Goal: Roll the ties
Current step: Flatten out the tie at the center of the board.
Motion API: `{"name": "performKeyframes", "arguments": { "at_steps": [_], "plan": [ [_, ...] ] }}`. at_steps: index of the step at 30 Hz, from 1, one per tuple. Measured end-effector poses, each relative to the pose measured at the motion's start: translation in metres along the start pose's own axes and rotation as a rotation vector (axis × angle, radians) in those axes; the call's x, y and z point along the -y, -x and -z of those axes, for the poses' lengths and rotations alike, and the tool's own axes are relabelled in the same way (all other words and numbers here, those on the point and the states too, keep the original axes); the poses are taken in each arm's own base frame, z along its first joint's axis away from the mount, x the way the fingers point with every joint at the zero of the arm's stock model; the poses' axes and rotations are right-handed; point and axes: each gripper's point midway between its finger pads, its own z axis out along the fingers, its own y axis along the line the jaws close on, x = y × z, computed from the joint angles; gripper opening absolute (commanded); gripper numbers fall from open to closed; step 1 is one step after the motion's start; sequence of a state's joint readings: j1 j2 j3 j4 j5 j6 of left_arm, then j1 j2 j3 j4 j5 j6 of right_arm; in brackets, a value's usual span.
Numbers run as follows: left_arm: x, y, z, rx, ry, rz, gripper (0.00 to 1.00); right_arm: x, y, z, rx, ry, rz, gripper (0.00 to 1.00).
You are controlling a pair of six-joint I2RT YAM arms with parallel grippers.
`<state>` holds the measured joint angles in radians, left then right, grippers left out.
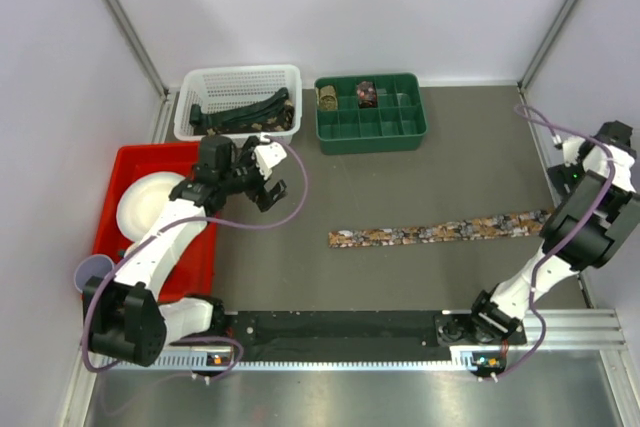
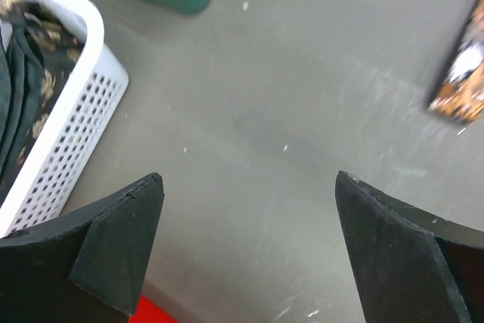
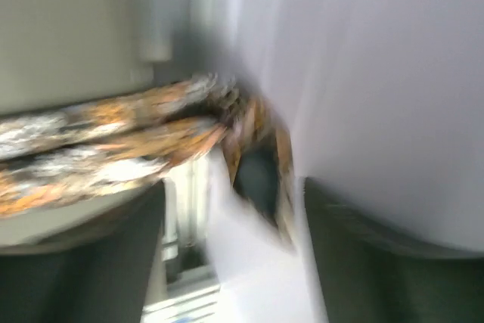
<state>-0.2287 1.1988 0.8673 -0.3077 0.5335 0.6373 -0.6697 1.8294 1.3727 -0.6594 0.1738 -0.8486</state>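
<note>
A brown-red floral tie lies flat as a long strip across the table, its right end by my right gripper. The right wrist view is blurred. There the tie's end hangs loose in the gap of my right gripper, whose jaws stand apart. Two rolled ties sit in the green tray. Dark ties lie in the white basket. My left gripper hovers open and empty, just below the basket. In the left wrist view the left gripper is over bare table, with the tie's left end at the right edge.
A red tray with a white plate stands at the left, and a purple cup sits beside it. The enclosure's right wall is close to my right gripper. A purple cable loops from the left wrist.
</note>
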Motion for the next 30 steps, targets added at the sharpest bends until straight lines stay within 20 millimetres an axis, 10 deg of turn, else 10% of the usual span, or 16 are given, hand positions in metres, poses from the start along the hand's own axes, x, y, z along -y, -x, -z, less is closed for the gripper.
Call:
{"name": "performKeyframes", "arguments": {
  "at_steps": [8, 20, 26, 30],
  "plan": [
    [0.025, 0.024, 0.004, 0.117, -0.135, -0.036, 0.99, -0.040, 0.044, 0.074, 0.184, 0.186, -0.009, 0.93],
    [0.076, 0.049, -0.051, 0.007, -0.289, -0.200, 0.99, -0.172, 0.153, 0.307, 0.901, 0.684, -0.155, 0.99],
    [0.084, 0.065, -0.076, 0.028, -0.325, -0.198, 0.99, -0.270, 0.166, 0.305, 0.706, 1.139, -0.115, 0.99],
    [0.110, 0.048, -0.089, 0.012, -0.406, -0.171, 0.99, -0.361, 0.129, 0.275, 0.416, 1.314, -0.014, 0.99]
  ]
}}
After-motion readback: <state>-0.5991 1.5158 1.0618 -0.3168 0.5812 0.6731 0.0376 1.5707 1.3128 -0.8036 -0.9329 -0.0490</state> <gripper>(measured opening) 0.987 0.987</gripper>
